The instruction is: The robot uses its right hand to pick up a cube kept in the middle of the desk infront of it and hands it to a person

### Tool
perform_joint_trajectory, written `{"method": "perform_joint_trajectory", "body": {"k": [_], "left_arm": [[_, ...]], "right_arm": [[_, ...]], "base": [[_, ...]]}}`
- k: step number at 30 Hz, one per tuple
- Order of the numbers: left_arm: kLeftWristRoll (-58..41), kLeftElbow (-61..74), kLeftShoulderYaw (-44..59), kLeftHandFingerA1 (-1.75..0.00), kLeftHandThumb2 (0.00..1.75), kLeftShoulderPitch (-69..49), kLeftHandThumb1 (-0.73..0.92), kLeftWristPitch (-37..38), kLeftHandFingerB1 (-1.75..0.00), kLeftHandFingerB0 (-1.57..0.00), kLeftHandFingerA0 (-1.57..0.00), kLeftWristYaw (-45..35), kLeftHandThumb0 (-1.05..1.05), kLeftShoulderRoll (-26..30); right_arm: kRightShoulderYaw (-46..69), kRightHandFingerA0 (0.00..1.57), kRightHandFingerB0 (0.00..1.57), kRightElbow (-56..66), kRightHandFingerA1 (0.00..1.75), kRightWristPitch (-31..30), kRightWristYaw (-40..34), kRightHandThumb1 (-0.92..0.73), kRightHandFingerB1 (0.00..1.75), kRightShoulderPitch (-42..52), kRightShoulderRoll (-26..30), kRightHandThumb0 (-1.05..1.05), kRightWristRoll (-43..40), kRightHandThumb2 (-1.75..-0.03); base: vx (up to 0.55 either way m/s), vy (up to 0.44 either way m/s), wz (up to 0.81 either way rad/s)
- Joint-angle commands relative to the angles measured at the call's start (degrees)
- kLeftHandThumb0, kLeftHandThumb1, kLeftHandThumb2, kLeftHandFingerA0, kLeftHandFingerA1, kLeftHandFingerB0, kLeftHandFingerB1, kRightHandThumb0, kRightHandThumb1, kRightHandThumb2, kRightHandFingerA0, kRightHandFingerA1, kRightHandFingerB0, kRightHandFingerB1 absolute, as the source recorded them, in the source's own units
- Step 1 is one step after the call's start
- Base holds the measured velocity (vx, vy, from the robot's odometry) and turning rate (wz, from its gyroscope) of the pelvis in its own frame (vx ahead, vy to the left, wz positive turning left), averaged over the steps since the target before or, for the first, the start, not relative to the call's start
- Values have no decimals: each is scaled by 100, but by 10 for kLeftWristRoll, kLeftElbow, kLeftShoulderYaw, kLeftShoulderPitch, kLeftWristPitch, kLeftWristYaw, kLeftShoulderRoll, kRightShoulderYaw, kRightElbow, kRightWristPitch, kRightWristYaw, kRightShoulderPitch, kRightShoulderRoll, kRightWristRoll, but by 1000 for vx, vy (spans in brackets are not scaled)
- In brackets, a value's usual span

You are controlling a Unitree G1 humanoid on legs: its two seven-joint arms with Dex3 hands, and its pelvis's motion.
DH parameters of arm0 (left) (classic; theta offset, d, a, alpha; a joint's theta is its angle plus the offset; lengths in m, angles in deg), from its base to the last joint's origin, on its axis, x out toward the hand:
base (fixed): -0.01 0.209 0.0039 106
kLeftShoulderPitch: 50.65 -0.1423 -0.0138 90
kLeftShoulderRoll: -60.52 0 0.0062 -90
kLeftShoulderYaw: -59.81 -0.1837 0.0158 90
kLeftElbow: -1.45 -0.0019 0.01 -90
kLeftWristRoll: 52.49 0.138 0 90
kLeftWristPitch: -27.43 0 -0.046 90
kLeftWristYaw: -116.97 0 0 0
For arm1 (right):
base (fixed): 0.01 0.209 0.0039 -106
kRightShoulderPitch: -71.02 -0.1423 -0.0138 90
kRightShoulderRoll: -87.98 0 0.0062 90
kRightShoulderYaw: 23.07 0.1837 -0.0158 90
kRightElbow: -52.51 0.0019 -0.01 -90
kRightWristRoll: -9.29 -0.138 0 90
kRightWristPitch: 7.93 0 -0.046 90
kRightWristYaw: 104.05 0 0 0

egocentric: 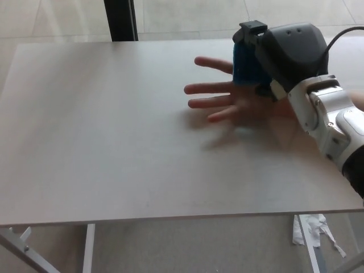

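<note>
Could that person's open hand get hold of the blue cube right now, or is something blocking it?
Probably yes. The person's hand lies palm up, fingers spread, directly under the blue cube. Nothing sits between them. But the robot's right hand is shut on the cube, so it must let go first.

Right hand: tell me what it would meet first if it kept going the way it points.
Likely the person's open palm. The right hand, shut on the blue cube, hangs just above it, though depth is unclear from this one view.
</note>
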Motion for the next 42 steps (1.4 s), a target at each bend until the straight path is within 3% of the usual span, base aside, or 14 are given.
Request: {"method": "perform_joint_trajectory", "body": {"k": [1,13,18,19,21,27,28,29,30,31,32,33,35,42], "left_arm": [[0,-1,-5,-54,56,3,49,13,-38,-55,-72,0,-60,-1],[-12,3,1,-58,55,8,48,11,-39,-56,-79,-5,-62,-9],[-5,6,-7,-52,56,3,50,14,-39,-53,-71,-2,-59,-10],[-2,4,-10,-55,56,5,49,12,-39,-54,-72,0,-60,-9],[-8,4,-6,-58,55,5,48,13,-39,-56,-78,-4,-60,-11],[-5,7,-11,-56,56,5,49,17,-39,-54,-75,-2,-62,-11],[-5,4,-11,-56,56,7,49,16,-40,-59,-75,2,-58,-10],[-6,3,-11,-57,56,8,49,15,-40,-59,-77,2,-57,-10],[-4,3,-13,-56,56,7,49,16,-39,-56,-76,2,-60,-9],[-3,3,-14,-56,56,7,49,17,-39,-56,-76,2,-59,-9],[-5,3,-13,-54,56,7,49,14,-39,-56,-73,2,-59,-9],[-7,5,-12,-54,56,6,49,11,-39,-55,-74,3,-58,-9],[-8,5,-10,-58,56,5,49,10,-39,-54,-78,3,-61,-9],[-11,5,-8,-59,56,2,49,15,-39,-55,-79,-1,-60,-8]], "right_arm": [[-11,89,81,-31,175,-10,-20,-59,119,-31,-9,-34,19,-59],[-43,91,77,-79,175,-43,-44,-54,150,-46,-18,-31,49,-64],[-65,94,85,-76,175,-61,-21,-50,123,-31,-21,-33,60,-59],[-73,96,89,-76,170,-62,-14,-49,93,-23,-20,-32,64,-58],[-80,94,83,-75,175,-62,-5,-50,124,-11,-17,-25,64,-63],[-83,92,80,-73,173,-72,28,-54,113,-8,-16,-29,59,-61],[-80,87,79,-72,165,-76,43,-55,105,-8,-19,-31,55,-61],[-88,70,53,-67,112,-95,87,-63,47,-12,-19,-47,60,-60],[-90,35,31,-61,65,-119,127,-49,49,-14,-23,-57,62,-86],[-91,14,18,-59,52,-132,147,-48,44,-15,-26,-63,62,-83],[-91,1,16,-57,43,-144,164,-61,34,-16,-30,-68,61,-58],[-90,0,7,-55,19,-155,182,-49,33,-18,-33,-85,58,-87],[-88,0,8,-51,15,-161,202,-54,13,-19,-34,-92,54,-89],[-84,0,0,-7,17,-165,291,-62,2,-41,-23,-104,47,-101]], "base": [[0,0,0],[0,0,0],[0,0,0],[0,0,0],[0,0,0],[0,0,0],[0,0,0],[0,0,0],[0,0,0],[0,0,0],[0,0,0],[0,0,0],[0,0,0],[0,0,0]]}}
